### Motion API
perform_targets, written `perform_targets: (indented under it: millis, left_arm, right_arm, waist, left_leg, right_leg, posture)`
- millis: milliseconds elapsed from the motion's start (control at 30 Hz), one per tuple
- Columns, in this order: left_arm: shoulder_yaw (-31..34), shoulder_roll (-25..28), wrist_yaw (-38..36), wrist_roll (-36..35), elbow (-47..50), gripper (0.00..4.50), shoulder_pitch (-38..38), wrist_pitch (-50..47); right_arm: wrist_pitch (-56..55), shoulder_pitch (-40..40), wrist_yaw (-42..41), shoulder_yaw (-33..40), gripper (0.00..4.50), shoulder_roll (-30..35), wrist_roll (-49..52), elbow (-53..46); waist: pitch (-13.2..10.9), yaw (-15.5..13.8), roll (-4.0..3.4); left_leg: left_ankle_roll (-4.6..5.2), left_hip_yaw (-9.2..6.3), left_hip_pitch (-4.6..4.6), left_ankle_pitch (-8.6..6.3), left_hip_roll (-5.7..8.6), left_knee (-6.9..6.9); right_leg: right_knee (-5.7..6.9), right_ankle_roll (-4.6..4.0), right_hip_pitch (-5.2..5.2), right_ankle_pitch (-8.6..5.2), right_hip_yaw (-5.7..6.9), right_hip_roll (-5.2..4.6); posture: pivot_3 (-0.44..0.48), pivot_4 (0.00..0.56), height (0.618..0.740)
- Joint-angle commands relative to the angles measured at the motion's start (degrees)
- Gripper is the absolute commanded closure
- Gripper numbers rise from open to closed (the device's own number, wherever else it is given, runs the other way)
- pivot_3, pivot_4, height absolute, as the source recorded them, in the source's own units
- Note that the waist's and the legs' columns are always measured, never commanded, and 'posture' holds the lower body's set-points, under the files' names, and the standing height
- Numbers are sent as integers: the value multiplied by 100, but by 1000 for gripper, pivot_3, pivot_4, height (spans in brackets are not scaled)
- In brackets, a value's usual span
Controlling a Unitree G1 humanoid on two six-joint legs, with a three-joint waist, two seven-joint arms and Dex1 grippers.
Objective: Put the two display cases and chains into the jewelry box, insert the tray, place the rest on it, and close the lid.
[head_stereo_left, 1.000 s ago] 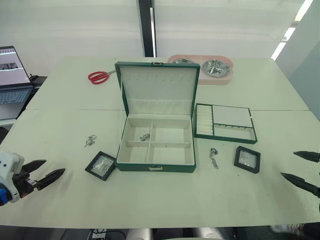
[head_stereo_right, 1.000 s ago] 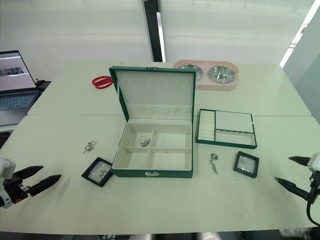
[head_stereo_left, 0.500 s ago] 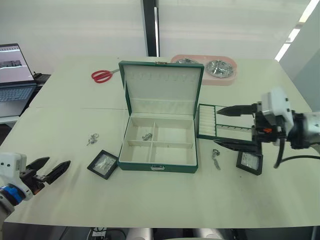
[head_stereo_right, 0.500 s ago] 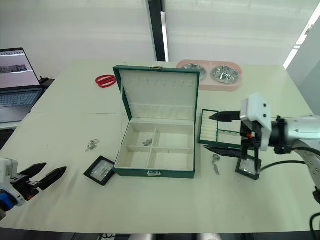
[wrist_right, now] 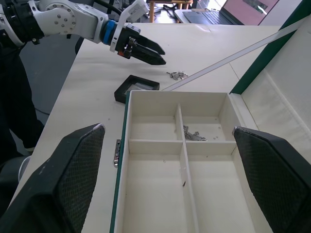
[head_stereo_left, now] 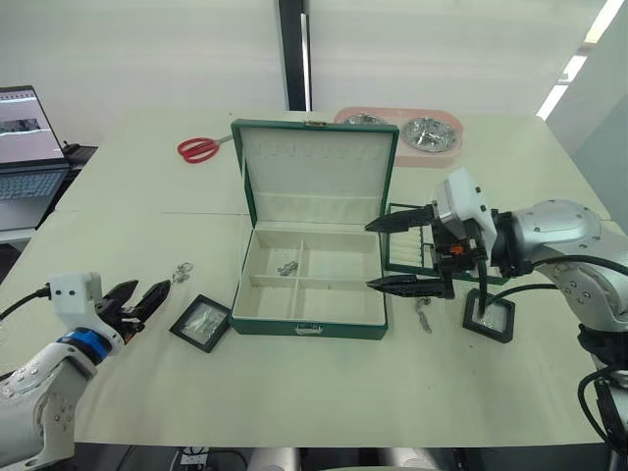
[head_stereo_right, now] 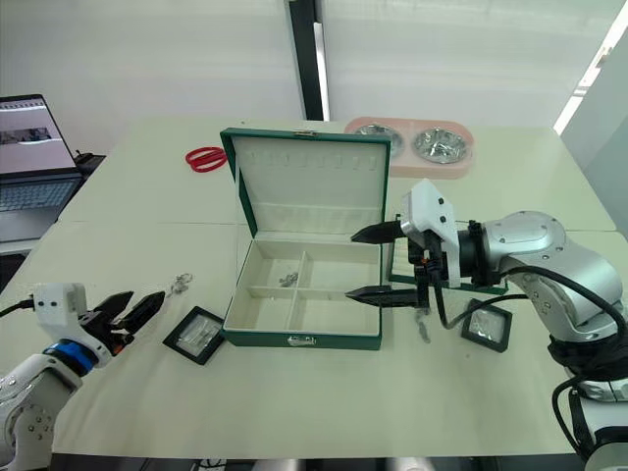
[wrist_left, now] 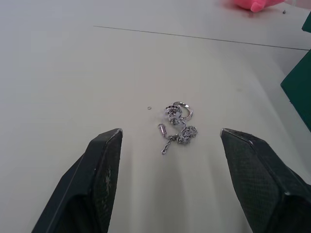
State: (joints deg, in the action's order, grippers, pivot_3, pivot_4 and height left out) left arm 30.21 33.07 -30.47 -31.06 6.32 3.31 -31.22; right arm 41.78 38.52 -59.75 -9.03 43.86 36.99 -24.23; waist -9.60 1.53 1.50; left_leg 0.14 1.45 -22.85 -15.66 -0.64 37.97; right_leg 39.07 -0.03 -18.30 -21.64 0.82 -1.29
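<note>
The dark green jewelry box (head_stereo_left: 306, 329) stands open mid-table, its lid (head_stereo_left: 316, 177) upright. One chain (wrist_right: 194, 136) lies in a back compartment. A second chain (wrist_left: 176, 125) rests on the table left of the box, just ahead of my open left gripper (head_stereo_left: 142, 299). A third chain (head_stereo_left: 423, 314) lies right of the box. One display case (head_stereo_left: 200, 323) sits at the box's front left corner, the other display case (head_stereo_left: 489, 316) to the right. My right gripper (head_stereo_left: 388, 255) hovers open at the box's right edge, in front of the tray (head_stereo_left: 404, 247).
Red-handled scissors (head_stereo_left: 196, 148) and a pink double pet bowl (head_stereo_left: 412, 132) lie behind the box. A laptop (head_stereo_left: 20, 142) sits on a side table at the far left. Bare tabletop stretches along the front edge.
My right arm has swung in from the right and now reaches the box's right side. My left gripper has moved forward toward the left chain and display case.
</note>
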Motion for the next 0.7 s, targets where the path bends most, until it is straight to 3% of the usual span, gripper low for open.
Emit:
perform_targets:
  millis: [33, 700]
  left_arm:
    - [-155, 154, 212, 181, -89, 1218, -253, -165]
    - [-1040, 419, 117, 962, -862, 1218, -855, -315]
  right_arm:
    - [-46, 142, 154, -38, 0, -104, -173, -143]
    - [203, 102, 464, -104, 0, -394, -247, -483]
  waist:
    - [0, 0, 0]
    - [0, -4, -1]
  left_leg:
    - [0, 0, 0, 0, 0, 0]
    - [-1, 0, 2, 1, 0, 0]
  right_leg:
    - [0, 0, 0, 0, 0, 0]
    - [2, 0, 0, 0, 1, 0]
  posture:
    - [0, 150, 740]
    - [0, 150, 740]
